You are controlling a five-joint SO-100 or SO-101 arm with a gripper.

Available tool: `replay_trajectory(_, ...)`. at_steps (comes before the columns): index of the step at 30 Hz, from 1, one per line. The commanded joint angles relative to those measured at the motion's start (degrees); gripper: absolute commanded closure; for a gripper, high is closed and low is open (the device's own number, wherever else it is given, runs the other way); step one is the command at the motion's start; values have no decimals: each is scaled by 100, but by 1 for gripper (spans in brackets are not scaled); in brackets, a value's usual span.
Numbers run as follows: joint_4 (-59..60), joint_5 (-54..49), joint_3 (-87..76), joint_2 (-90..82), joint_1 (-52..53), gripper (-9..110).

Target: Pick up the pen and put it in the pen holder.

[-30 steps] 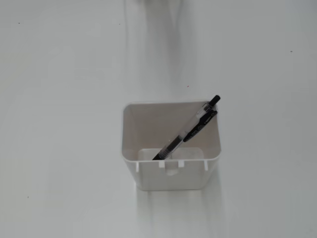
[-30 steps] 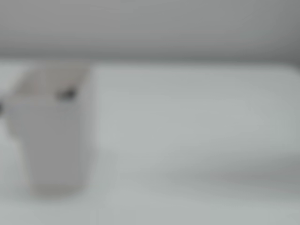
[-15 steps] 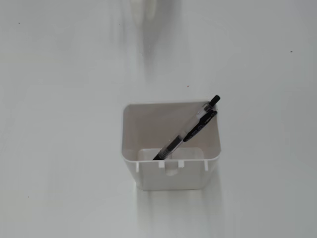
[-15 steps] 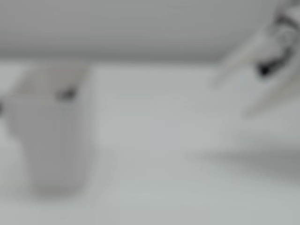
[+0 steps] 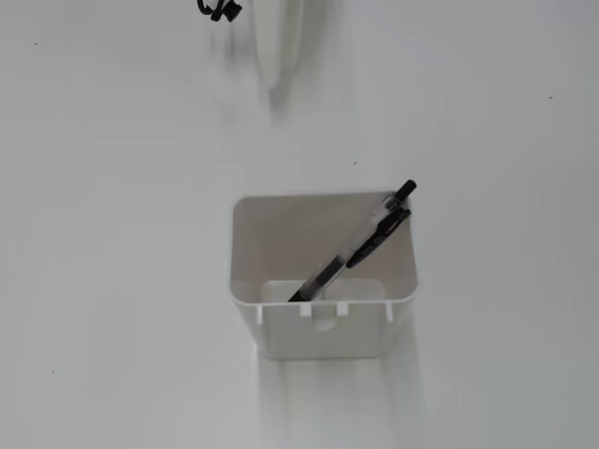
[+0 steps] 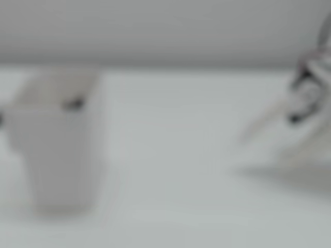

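Observation:
A black and clear pen [image 5: 360,245] stands slanted inside the white square pen holder [image 5: 253,245], its top end leaning over the holder's right rim. In a fixed view the white gripper [image 5: 274,65] shows at the top edge, well above the holder and apart from it; only its tapered white tip is in view and it holds nothing. In the other, heavily blurred fixed view the holder [image 6: 57,150] stands at the left with a dark spot of the pen [image 6: 72,103] at its rim, and the gripper [image 6: 248,135] is at the right, pointing down left.
The white table [image 5: 112,234] surrounds the holder. A black cable bit [image 5: 220,9] shows at the top edge beside the gripper.

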State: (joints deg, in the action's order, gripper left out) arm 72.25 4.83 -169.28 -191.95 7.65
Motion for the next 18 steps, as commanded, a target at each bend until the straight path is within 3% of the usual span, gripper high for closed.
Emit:
replay_trajectory(1, 18, 9, -255, -527, 26, 81)
replay_trajectory(4, -18, 18, -413, -527, 44, 86)
replay_trajectory(8, -26, 9, -422, -527, 44, 103)
replay_trajectory(18, -44, 9, -448, -519, 44, 100)
